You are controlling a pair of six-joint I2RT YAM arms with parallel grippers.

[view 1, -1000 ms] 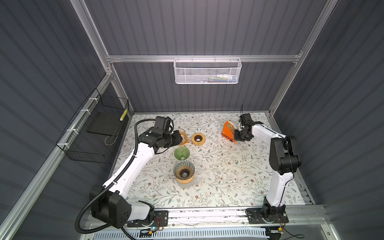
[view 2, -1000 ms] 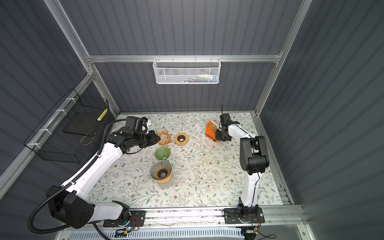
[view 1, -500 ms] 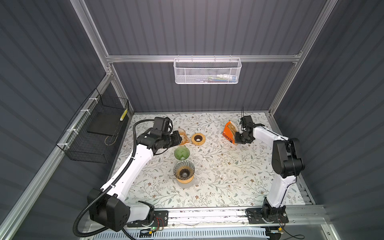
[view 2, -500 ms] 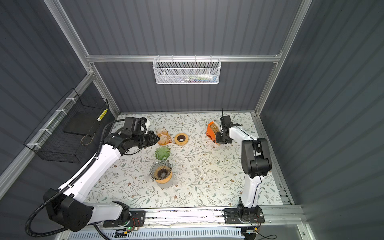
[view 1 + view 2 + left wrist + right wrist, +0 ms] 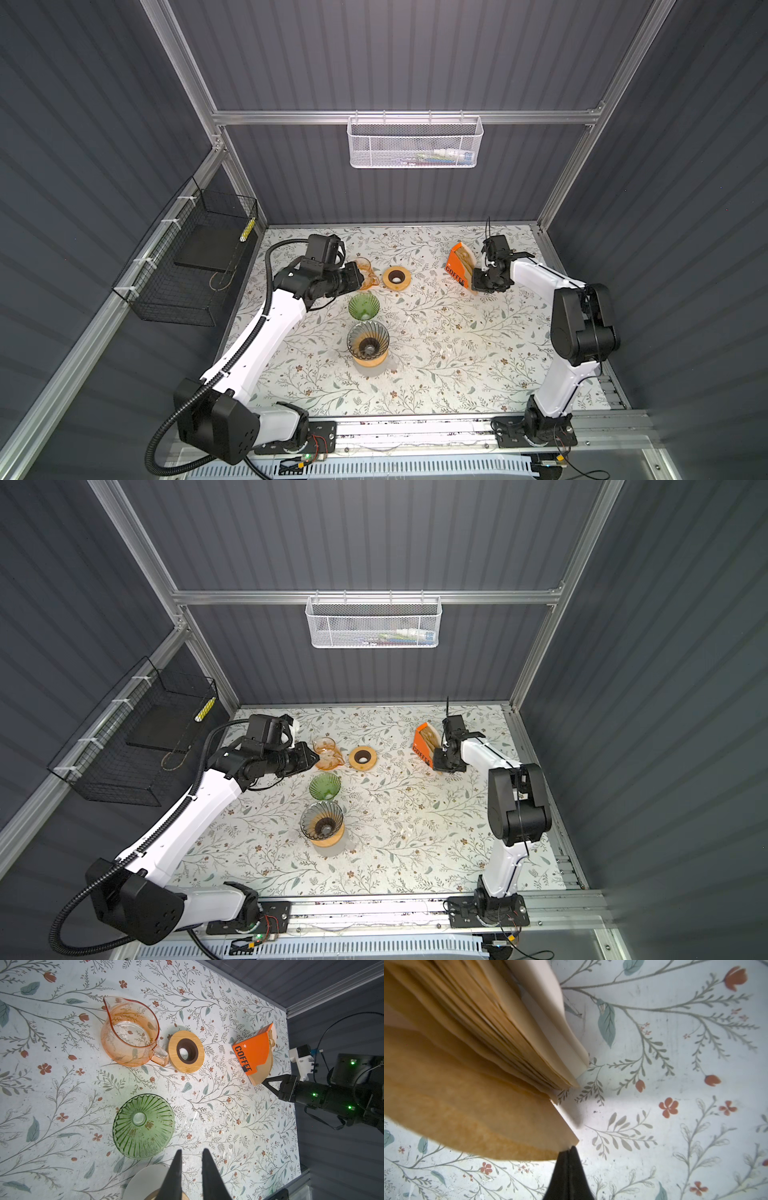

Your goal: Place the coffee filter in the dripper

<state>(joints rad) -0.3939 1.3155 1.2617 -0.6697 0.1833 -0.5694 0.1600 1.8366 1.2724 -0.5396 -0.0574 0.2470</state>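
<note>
**Entry: filter placement, early stage**

**Progress**
- Done: one coffee filter [image 5: 467, 1105] is pinched at its corner and fanned away from the filter stack [image 5: 512, 1028] in the orange box [image 5: 252, 1051].
- Left, by judgement: draw the sheet free of the box, carry it across the table [image 5: 457, 365], and seat it in a dripper.
- The green dripper [image 5: 143, 1126] and the ribbed dripper [image 5: 368, 343] on its wooden base both stand empty. Which one is meant cannot be told.

**Right gripper** [image 5: 568, 1152]
- Fingers: pressed together on the filter's pointed corner.
- The sheet spreads away ahead of the tips, with the stack just beyond it.
- Arm: reaches far forward, forearm low, wrist angled toward the foot of the box.

**Left gripper** [image 5: 191, 1153]
- Fingers: a narrow gap apart, nothing between them.
- The green dripper lies just ahead of the tips, not touched.
- The amber pitcher [image 5: 128, 1032] and wooden ring [image 5: 186, 1051] lie farther ahead.
- Arm: stretched forward, with the wrist tilted about halfway down above the table.
</note>
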